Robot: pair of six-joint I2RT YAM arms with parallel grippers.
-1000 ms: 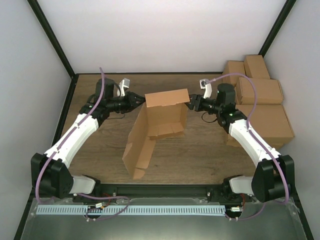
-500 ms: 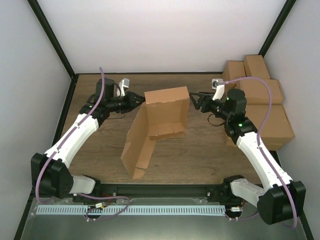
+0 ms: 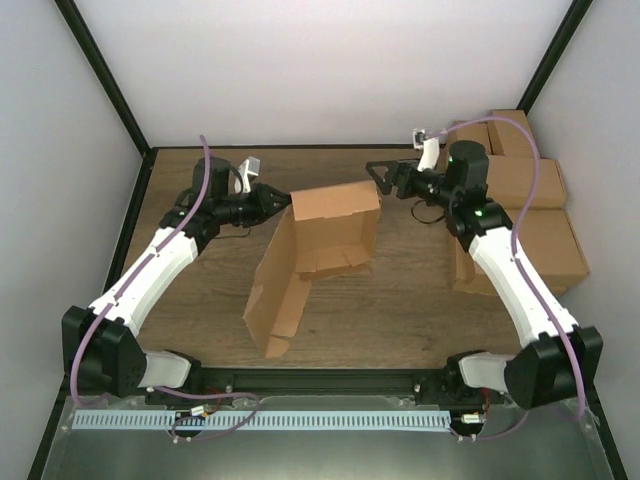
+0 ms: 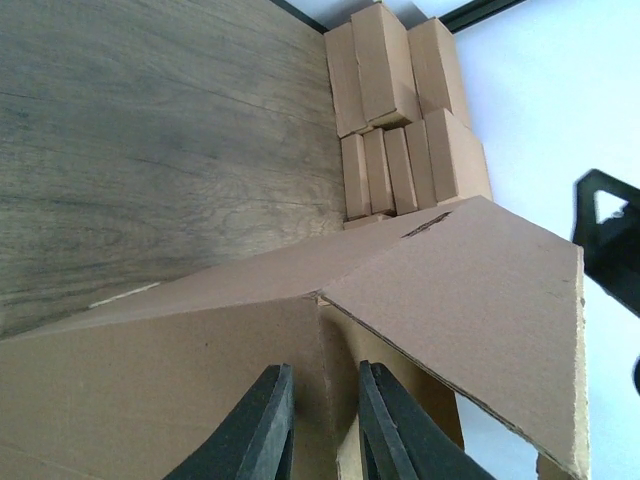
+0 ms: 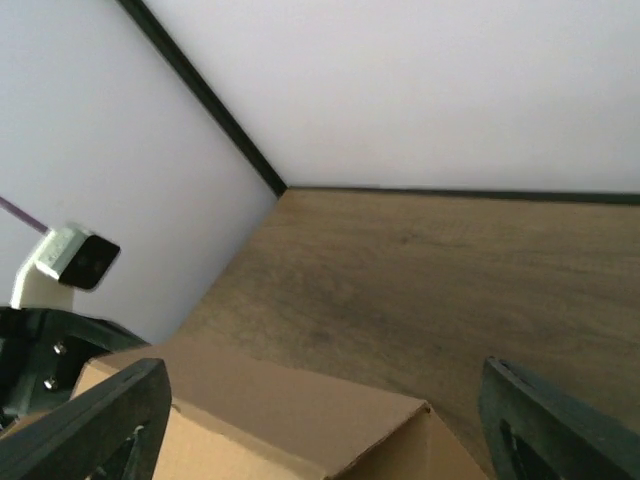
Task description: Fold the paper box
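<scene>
1. the box stands mid-desk, half-formed, with its back panel raised and a long flap lying toward the near edge
2. my left jaws are pinched onto the box's left wall, cardboard between them
3. my right jaws are spread wide, just above the box's far right corner
4. cartons are stacked at far right
</scene>
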